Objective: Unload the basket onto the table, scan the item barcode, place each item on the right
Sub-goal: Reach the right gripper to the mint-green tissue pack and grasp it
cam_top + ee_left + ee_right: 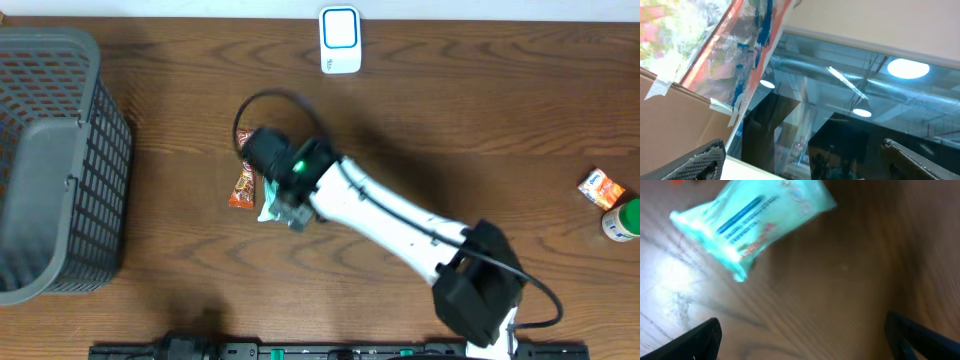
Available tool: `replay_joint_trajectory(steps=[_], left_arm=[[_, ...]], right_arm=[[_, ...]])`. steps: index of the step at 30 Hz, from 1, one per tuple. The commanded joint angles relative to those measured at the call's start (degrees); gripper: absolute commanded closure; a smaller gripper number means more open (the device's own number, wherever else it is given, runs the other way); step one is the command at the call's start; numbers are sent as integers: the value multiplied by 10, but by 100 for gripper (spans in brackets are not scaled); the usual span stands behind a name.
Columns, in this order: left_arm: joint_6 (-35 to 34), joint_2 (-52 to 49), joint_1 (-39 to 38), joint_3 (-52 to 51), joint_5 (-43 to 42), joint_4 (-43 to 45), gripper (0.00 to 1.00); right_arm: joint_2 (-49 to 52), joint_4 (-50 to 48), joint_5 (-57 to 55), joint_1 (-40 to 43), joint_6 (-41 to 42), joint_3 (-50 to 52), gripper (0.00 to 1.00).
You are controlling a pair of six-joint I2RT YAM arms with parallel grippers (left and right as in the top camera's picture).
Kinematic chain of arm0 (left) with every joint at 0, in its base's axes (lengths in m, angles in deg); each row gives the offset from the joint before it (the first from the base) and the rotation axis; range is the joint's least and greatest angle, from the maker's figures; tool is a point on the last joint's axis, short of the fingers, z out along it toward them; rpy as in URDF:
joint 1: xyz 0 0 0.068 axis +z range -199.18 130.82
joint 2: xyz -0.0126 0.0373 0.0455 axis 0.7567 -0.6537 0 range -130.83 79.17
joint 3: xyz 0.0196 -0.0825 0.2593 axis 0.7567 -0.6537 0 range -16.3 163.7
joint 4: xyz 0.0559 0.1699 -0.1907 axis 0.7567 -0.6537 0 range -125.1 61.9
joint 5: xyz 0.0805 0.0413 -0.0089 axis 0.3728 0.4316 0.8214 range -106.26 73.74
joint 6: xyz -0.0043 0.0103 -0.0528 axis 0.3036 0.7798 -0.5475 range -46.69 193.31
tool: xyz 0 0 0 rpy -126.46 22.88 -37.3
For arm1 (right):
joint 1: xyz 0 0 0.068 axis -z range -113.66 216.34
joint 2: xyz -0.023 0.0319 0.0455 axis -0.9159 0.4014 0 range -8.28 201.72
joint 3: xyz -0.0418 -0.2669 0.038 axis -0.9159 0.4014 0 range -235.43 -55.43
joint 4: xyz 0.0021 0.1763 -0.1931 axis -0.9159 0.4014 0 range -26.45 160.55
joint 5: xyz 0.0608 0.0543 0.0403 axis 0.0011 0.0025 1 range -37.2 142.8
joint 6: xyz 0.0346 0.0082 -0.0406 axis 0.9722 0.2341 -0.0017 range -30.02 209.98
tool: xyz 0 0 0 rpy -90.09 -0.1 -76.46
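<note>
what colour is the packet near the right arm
Pale teal packet, blue and red print; best in right wrist view.

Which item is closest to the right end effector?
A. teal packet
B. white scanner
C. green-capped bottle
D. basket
A: the right wrist view shows the teal packet lying just ahead of the open right end effector, with nothing between its fingers.

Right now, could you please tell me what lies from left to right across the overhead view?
Grey plastic mesh basket → orange snack packet → white and blue scanner → small orange and white packet → green and white bottle.
</note>
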Motion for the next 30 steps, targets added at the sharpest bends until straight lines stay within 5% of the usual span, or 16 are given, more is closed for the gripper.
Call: replay_joint_trajectory(steps=[1, 23, 24, 28, 30], left_arm=[[-5, 7, 2, 2, 3, 3, 2], [-5, 7, 2, 2, 3, 3, 2], [-5, 7, 2, 2, 3, 3, 2], [-5, 7, 2, 2, 3, 3, 2], [-5, 7, 2, 2, 3, 3, 2]], right_arm=[[5, -26, -41, -38, 12, 30, 1], [103, -244, -102, -103, -82, 127, 1], [112, -244, -111, -102, -82, 127, 4], [153, -249, -123, -87, -95, 127, 51], [170, -249, -123, -76, -95, 127, 65]])
